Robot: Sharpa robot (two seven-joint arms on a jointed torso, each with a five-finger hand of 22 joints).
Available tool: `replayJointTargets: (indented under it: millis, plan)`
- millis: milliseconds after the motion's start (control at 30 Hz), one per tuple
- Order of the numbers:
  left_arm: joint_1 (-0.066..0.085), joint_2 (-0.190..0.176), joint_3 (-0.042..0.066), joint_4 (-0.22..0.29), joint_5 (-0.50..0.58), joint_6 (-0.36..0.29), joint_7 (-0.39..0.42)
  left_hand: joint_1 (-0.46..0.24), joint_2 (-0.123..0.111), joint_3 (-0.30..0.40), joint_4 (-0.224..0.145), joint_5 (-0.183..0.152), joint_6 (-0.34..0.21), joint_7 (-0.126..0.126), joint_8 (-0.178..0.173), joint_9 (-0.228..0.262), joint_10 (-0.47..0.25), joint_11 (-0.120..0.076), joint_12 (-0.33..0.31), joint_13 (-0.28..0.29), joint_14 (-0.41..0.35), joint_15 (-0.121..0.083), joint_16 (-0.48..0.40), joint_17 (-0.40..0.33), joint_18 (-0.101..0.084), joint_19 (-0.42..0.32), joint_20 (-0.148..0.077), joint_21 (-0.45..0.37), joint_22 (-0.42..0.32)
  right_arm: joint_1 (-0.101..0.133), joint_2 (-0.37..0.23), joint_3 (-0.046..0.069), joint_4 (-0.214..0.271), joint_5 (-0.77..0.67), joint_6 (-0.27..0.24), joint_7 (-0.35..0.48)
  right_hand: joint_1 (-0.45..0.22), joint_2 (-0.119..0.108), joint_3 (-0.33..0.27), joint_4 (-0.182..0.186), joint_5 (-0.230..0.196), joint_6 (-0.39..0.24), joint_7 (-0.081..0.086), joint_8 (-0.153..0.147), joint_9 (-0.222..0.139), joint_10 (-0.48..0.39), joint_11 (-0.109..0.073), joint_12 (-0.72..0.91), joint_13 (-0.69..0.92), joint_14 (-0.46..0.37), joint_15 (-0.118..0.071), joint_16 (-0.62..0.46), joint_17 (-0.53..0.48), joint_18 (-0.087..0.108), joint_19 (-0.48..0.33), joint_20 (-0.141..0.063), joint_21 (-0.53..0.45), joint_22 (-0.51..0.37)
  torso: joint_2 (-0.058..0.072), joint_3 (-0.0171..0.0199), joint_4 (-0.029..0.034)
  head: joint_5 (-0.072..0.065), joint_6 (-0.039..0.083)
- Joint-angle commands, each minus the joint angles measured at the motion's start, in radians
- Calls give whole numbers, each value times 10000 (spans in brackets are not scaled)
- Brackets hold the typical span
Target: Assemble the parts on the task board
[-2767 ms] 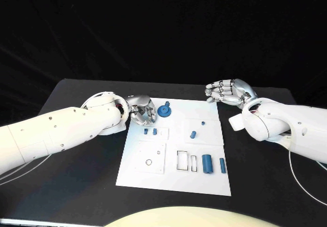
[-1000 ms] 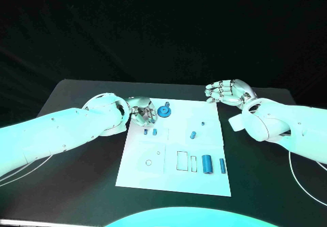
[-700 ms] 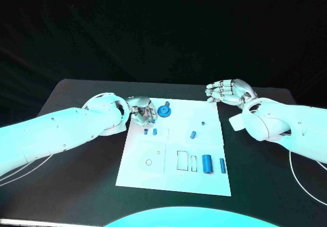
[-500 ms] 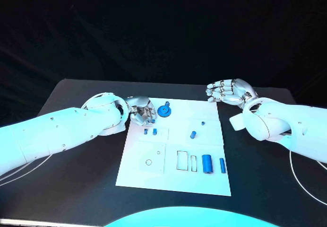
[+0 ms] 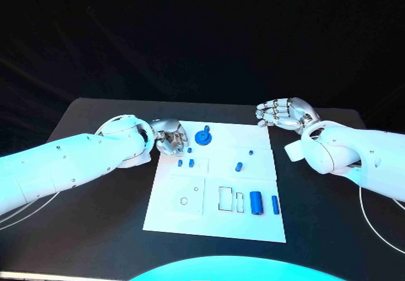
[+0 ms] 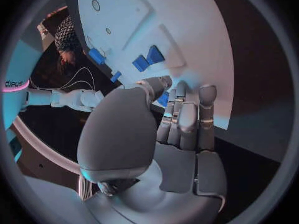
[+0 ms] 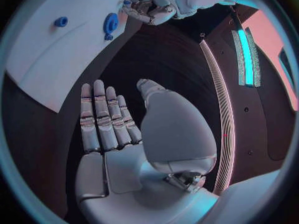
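The white task board (image 5: 215, 219) lies mid-table. My left hand (image 5: 171, 136) hovers at its far left corner, thumb and fingers part open and empty beside a small blue part (image 6: 164, 98), which peeks out below the fingertips (image 5: 190, 150). A blue gear (image 5: 203, 137) stands just right of that hand. Two small blue blocks (image 5: 185, 163) lie nearer me, also seen past the fingers (image 6: 147, 58). A short blue peg (image 5: 239, 166) stands mid-board. Two blue cylinders (image 5: 264, 203) lie at the near right. My right hand (image 5: 285, 114) floats beyond the far right corner, fingers apart and empty (image 7: 124, 134).
The board carries a round hole and ring (image 5: 184, 201) at the near left and rectangular slots (image 5: 226, 198) beside the cylinders. Black table (image 5: 93, 211) surrounds the board on both sides. From the right wrist, the gear (image 7: 111, 23) and my left hand (image 7: 156, 7) show.
My left hand has edged slightly toward the far left, and the small blue part now shows under its fingertips. The right hand has stayed in place.
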Motion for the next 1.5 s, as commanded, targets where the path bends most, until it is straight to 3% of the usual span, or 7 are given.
replayJointTargets:
  millis: [33, 367, 733, 800, 967, 1100, 1500]
  plan:
    - [1, -47, 5, -1, 156, -263, 60, -39, 59, 27, -66, -12, 37, 50, -35, 3, -4, 8, -34, 33, -33, 8, -40, 24, -92, 1, -1, -18, 52, -5, -14, 2, -2, -110, 239, 74, 193, -34, 178, -166, 59, 175, 672, 76, -34, 133, -39, -60, -13, 148, -20, -59, -46, 63, 1, -21, 25, -87, 0, -4, 3, -10, 15]
    - [0, -262, 12, 135, 941, -1177, 783, -122, 6, -149, -118, -46, 305, 104, 35, 40, 93, -13, 214, 247, 14, -7, 2, 72, -90, 18, -13, -31, 31, -7, -56, 2, -22, -464, 354, 49, 635, -444, 1568, -767, 78, 772, 505, 15, -254, 593, -207, -341, -32, 514, -176, -94, -171, 59, 350, -170, 146, -337, 4, -8, -2, -13, 37]
    - [-17, -491, 11, 485, 1470, -1894, 1890, -104, 116, -51, -311, -9, 699, -272, 354, 127, -1633, -542, 6752, 4221, 991, -434, 956, 2677, -315, 854, -361, 750, 1198, -11, -85, 2, -19, -533, 355, 43, 514, -523, 1811, -795, 64, 847, 497, -30, -303, 684, -216, -415, -30, 571, -187, -103, -188, 56, 393, -183, 158, -381, -2, 5, -4, 2, 43]
    - [-27, -519, 11, 546, 1488, -1848, 1976, -106, 122, 22, -330, -7, 690, -288, 380, 137, -1746, -565, 7272, 4517, 1039, -454, 988, 2803, -334, 928, -381, 826, 1303, -11, -89, 2, -17, -536, 357, 42, 490, -529, 1833, -792, 62, 854, 498, -36, -308, 692, -216, -423, -30, 576, -187, -104, -190, 56, 395, -184, 158, -386, -2, 5, -4, 2, 43]
    - [-44, -533, 10, 602, 1393, -1460, 1979, -130, 171, 107, -431, -5, 846, -352, 514, 186, -400, -636, 9549, 7264, 1214, -513, 1096, 3275, -390, 1128, -433, 1036, 1606, -13, -93, 2, -14, -538, 356, 36, 458, -539, 1856, -787, 59, 860, 498, -44, -315, 703, -215, -433, -29, 583, -187, -105, -191, 55, 398, -184, 158, -393, 5, 8, -8, 6, 42]
    - [-56, -491, 8, 586, 1318, -1276, 1908, -187, 240, 84, -417, -10, 972, -374, 596, 221, 121, -665, 10111, 8067, 1311, -538, 1144, 3506, -439, 1309, -452, 1179, 1839, -15, -86, 2, -16, -535, 353, 37, 406, -555, 1883, -776, 53, 865, 501, -56, -325, 715, -212, -448, -29, 591, -186, -107, -194, 54, 401, -184, 157, -404, 5, 5, -7, 10, 46]
    - [-72, -221, 2, 368, 1101, -859, 1673, -234, 282, 62, -392, -22, 1049, -385, 643, 242, 277, -674, 10279, 8301, 1356, -548, 1165, 3606, -463, 1401, -461, 1248, 1950, -17, -75, 2, -12, -531, 340, 47, 349, -571, 1904, -763, 48, 871, 503, -67, -334, 725, -209, -462, -28, 595, -183, -112, -197, 53, 400, -183, 154, -415, 3, 4, -9, 13, 34]
